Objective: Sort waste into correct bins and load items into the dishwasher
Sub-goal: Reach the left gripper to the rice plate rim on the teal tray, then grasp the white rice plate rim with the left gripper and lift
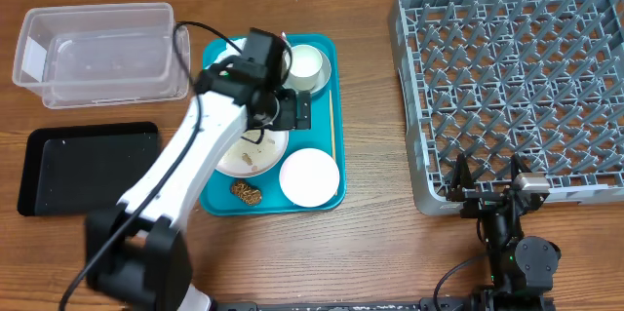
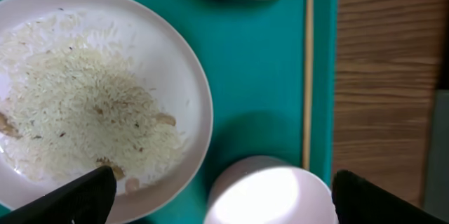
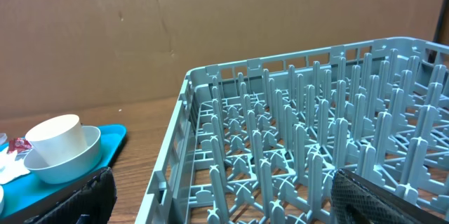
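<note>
Nothing is done yet: the rack point(image 1: 517, 87) holds no dishes, and the tub point(image 1: 97, 53) and black tray point(image 1: 88, 165) look empty. Big plate point(image 1: 263, 160) with rice point(image 2: 84, 104), deep white bowl, cup point(image 1: 305, 62) in bowl point(image 1: 318, 85) and biscuit point(image 1: 247, 192) all sit on the teal tray point(image 1: 283, 204). Left claw point(image 1: 288, 106) hangs over the tray, jaws apart, holding nothing. Right claw point(image 1: 487, 174) is at the rack's near edge, jaws apart, empty. Only the left wrist view shows the rice grains and stick point(image 2: 306, 76) clearly. Only the right wrist view shows a red wrapper point(image 3: 17, 144) by the bowl.

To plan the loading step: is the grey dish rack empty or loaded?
Empty. The dish rack shows only bare pegs and grid floor; the cup and bowl sit on the teal tray.
</note>
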Action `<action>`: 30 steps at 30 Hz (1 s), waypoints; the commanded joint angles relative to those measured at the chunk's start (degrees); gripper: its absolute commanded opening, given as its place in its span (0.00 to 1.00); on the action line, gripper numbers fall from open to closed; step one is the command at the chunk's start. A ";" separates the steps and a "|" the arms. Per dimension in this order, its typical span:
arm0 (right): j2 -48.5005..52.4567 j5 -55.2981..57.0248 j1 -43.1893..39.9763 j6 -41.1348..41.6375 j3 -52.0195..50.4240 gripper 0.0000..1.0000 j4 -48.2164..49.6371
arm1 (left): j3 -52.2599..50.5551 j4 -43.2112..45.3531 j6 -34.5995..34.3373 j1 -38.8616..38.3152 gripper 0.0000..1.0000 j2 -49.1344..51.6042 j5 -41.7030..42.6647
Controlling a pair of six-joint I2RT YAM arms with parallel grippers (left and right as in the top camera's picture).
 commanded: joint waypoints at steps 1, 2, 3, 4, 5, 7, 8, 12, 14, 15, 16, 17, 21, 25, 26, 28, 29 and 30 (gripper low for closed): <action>-0.57 0.33 -0.28 0.42 -0.59 1.00 0.17 | 1.29 0.55 -1.42 -1.27 1.00 4.15 -4.52; -0.57 0.33 -0.28 0.42 -0.59 1.00 0.17 | 1.29 0.85 -1.40 -1.55 1.00 5.27 -5.35; -0.57 0.33 -0.28 0.42 -0.61 1.00 0.17 | 1.29 1.22 -1.40 -1.84 1.00 6.29 -6.62; -0.57 0.33 -0.28 0.42 -0.59 1.00 0.17 | 1.29 1.66 -1.40 -2.14 1.00 7.34 -8.22; -0.57 0.33 -0.28 0.42 -0.61 1.00 0.17 | 1.29 2.03 -1.40 -2.47 1.00 8.26 -9.79; -0.57 0.33 -0.28 0.42 -0.61 1.00 0.17 | 1.29 2.62 -1.51 -2.91 1.00 9.75 -12.35; -0.57 0.33 -0.28 0.42 -0.59 1.00 0.17 | 1.29 2.93 -1.86 -3.08 1.00 10.36 -13.20; -0.57 0.33 -0.28 0.42 -0.61 1.00 0.17 | 1.29 4.48 -2.01 -3.26 1.00 12.24 -13.55; -0.57 0.33 -0.28 0.42 -0.61 1.00 0.17 | 1.29 5.33 -1.97 -3.28 1.00 12.92 -13.53; -0.57 0.33 -0.28 0.42 -0.59 1.00 0.17 | 1.29 5.64 -1.97 -3.32 0.95 13.22 -13.55; -0.57 0.33 -0.28 0.42 -0.59 1.00 0.17 | 1.29 5.92 -1.95 -3.48 0.89 13.53 -13.57; -0.57 0.33 -0.28 0.42 -0.61 1.00 0.17 | 1.29 6.16 -1.79 -3.65 0.77 13.66 -13.57; -0.57 0.33 -0.28 0.42 -0.59 1.00 0.17 | 1.29 6.62 -1.79 -5.20 0.52 13.88 -16.44; -0.57 0.33 -0.28 0.42 -0.59 1.00 0.17 | 1.29 6.56 -1.79 -7.06 0.52 13.88 -19.82; -0.57 0.33 -0.28 0.42 -0.59 1.00 0.17 | 1.29 6.60 -1.79 -7.39 0.52 13.88 -20.02; -0.57 0.33 -0.28 0.42 -0.59 1.00 0.17 | 1.29 6.71 -1.95 -7.87 0.53 13.88 -20.02; -0.57 0.33 -0.28 0.42 -0.61 1.00 0.17 | 1.29 6.71 -2.27 -7.98 0.52 13.88 -20.06; -0.57 0.33 -0.28 0.42 -0.59 1.00 0.17 | 1.29 6.67 -2.69 -7.98 0.51 13.88 -20.04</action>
